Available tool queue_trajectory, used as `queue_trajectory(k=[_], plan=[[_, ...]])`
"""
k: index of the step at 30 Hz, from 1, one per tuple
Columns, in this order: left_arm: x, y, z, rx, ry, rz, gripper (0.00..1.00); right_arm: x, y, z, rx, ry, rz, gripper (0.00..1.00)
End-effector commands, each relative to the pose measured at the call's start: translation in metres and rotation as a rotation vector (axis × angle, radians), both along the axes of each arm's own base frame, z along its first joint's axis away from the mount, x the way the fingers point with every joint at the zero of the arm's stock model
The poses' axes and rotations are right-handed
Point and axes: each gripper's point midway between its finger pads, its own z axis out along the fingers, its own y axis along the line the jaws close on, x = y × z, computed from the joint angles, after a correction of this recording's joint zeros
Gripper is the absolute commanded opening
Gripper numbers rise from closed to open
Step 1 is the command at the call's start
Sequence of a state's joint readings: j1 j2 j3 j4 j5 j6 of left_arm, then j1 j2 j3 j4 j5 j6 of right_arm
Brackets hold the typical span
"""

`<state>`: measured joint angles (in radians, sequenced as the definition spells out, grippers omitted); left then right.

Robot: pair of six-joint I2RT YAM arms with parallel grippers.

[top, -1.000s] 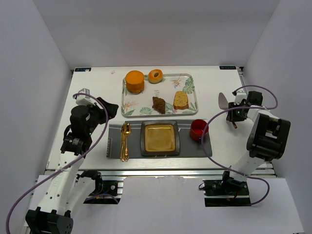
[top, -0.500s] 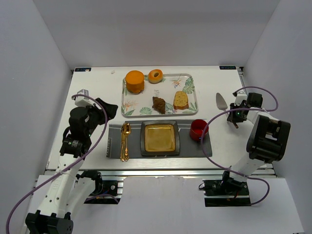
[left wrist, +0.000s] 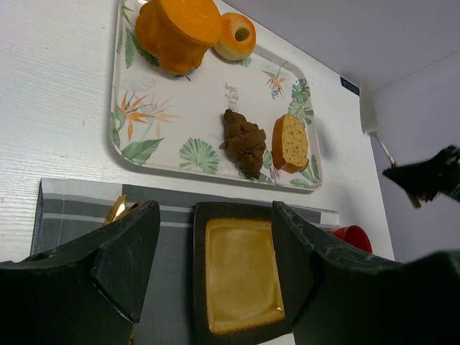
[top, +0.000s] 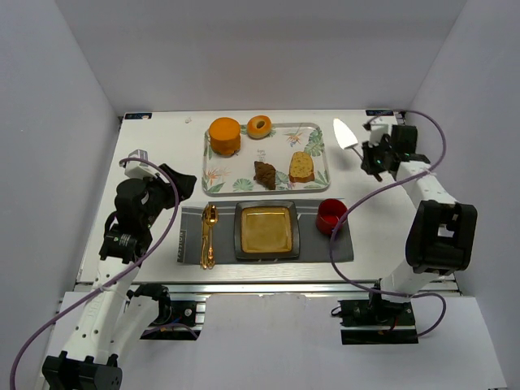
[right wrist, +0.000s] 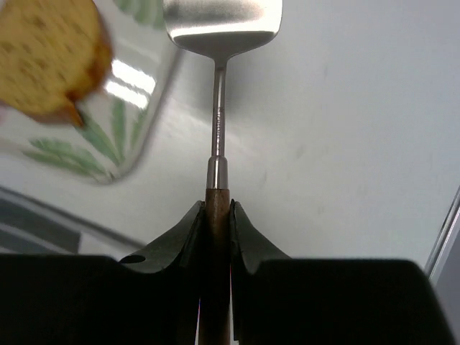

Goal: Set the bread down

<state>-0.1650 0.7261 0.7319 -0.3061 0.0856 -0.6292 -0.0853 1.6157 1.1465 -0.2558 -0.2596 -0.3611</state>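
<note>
Top external: the right pincer (top: 370,154), clamping a probable cake server (top: 345,132), is hovering nearer the bread (top: 259,126), which is lying leftward, on the tray; the left pincer (left wrist: 214,215) is gaping.

Both arms are built from white links joined by bulky black joint housings. The left arm (top: 130,219) carries a boxy black motor block mid-way; the right arm (top: 439,234) has a similar large, rounded black housing. A lavender cable (top: 439,134) loops loosely along the right arm, and a matching one runs along the left. Each arm rises from a black base plate (top: 378,318). The left gripper (left wrist: 215,223) has matte black, faceted, wedge-shaped fingers (left wrist: 126,251). The right gripper (right wrist: 217,208) has the same faceted, wedge-shaped black fingers (right wrist: 176,241).
</note>
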Motion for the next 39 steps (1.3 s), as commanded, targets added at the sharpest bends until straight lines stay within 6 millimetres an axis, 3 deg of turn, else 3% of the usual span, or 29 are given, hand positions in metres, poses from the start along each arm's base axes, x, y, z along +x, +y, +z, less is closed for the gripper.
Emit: queue_trajectory(k=[1, 3, 4, 6, 7, 8, 9, 10, 11, 13, 15, 16, 18, 24, 32, 39], plan=[[0.003, 0.002, 0.014, -0.004, -0.024, 0.011, 0.73, 0.046, 0.055, 0.044, -0.078, -0.158, 0.104, 0.0], [0.003, 0.003, 0.015, 0.002, -0.022, 0.015, 0.73, 0.064, 0.061, 0.048, -0.166, -0.178, 0.045, 0.0], [0.003, 0.004, 0.014, 0.005, -0.02, 0.019, 0.73, 0.083, 0.081, 0.052, -0.201, -0.199, 0.034, 0.0], [0.003, 0.004, 0.016, 0.006, -0.023, 0.022, 0.72, 0.102, 0.081, 0.054, -0.267, -0.189, -0.079, 0.0], [0.003, 0.005, 0.016, 0.005, -0.021, 0.024, 0.73, 0.113, 0.09, 0.031, -0.295, -0.142, -0.092, 0.0], [0.003, 0.005, 0.016, 0.005, -0.021, 0.027, 0.73, 0.128, 0.099, 0.056, -0.266, -0.17, -0.118, 0.0], [0.003, 0.005, 0.016, 0.004, -0.019, 0.027, 0.73, 0.135, 0.109, 0.056, -0.26, -0.17, -0.111, 0.0], [0.003, 0.005, 0.016, 0.002, -0.02, 0.029, 0.73, 0.145, 0.114, 0.041, -0.273, -0.153, -0.118, 0.0], [0.004, 0.006, 0.017, 0.002, -0.02, 0.031, 0.73, 0.158, 0.122, 0.058, -0.272, -0.209, -0.122, 0.0], [0.004, 0.006, 0.016, 0.003, -0.014, 0.032, 0.73, 0.169, 0.136, 0.048, -0.312, -0.231, -0.119, 0.0], [0.005, 0.006, 0.015, 0.005, -0.01, 0.037, 0.73, 0.181, 0.153, 0.058, -0.323, -0.288, -0.094, 0.0], [0.006, 0.006, 0.013, 0.008, -0.003, 0.035, 0.73, 0.185, 0.159, 0.049, -0.334, -0.286, -0.082, 0.0], [0.007, 0.006, 0.012, 0.007, 0.002, 0.035, 0.73, 0.189, 0.168, 0.049, -0.339, -0.3, -0.062, 0.0], [0.009, 0.004, 0.007, -0.004, 0.01, 0.031, 0.73, 0.183, 0.198, 0.019, -0.36, -0.284, 0.034, 0.0], [0.008, 0.004, 0.005, -0.003, 0.017, 0.029, 0.73, 0.176, 0.21, -0.014, -0.395, -0.242, 0.076, 0.0], [0.008, 0.004, 0.004, -0.005, 0.015, 0.029, 0.73, 0.166, 0.213, -0.024, -0.431, -0.23, 0.13, 0.0]])
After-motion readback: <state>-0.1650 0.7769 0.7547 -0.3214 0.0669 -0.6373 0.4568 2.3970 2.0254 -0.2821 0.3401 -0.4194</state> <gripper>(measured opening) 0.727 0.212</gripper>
